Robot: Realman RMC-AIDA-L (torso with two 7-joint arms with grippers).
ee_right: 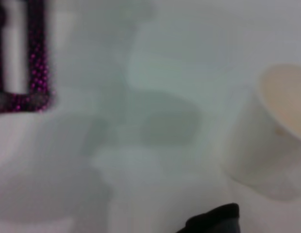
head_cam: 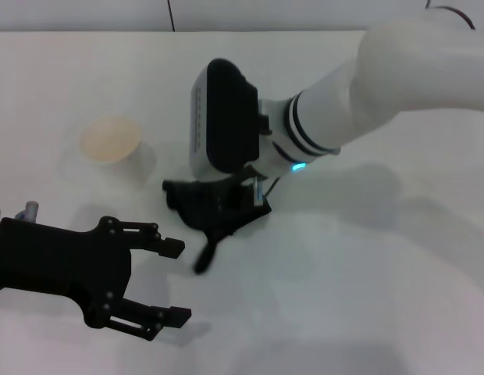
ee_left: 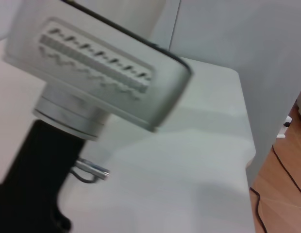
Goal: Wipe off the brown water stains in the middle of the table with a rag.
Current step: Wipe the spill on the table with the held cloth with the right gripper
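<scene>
The right gripper is low over the table, its jaws nearly closed, just beside the cup. Whether they grip the rag cannot be told. The left gripper hovers near the right gripper, jaws spread apart.

The right arm is a thick, smooth white tube with black rings at the wrist and a small cyan light beside them. Its wrist carries a silver-grey box with a row of slots and a black face. The left end effector is matte black, built of linked bars with visible pivot screws, ending in two flat-tipped fingers.
</scene>
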